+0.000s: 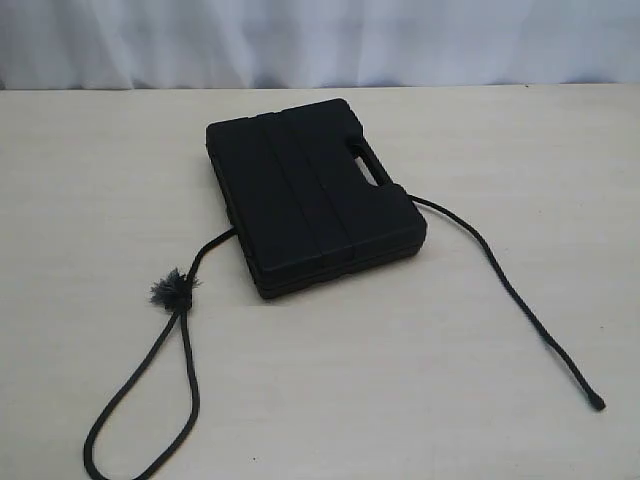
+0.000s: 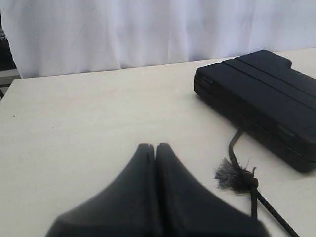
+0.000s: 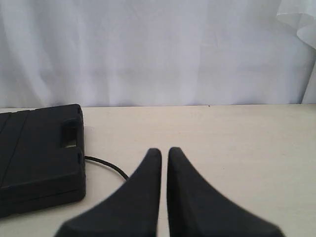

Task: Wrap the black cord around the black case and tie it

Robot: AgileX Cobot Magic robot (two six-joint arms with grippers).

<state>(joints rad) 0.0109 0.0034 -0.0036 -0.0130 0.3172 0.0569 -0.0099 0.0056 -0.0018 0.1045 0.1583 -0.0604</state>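
Observation:
The black case lies flat mid-table, its handle slot toward the far right. The black cord runs under it. On the right it trails to a blunt tip. On the left it comes out, passes a frayed tuft and forms a long loop. Neither gripper shows in the exterior view. My left gripper is shut and empty, short of the tuft and the case. My right gripper is all but shut and empty, beside the case and the cord.
The pale table carries only the case and cord. A white curtain hangs along its far edge. The cord loop reaches close to the table's near left edge.

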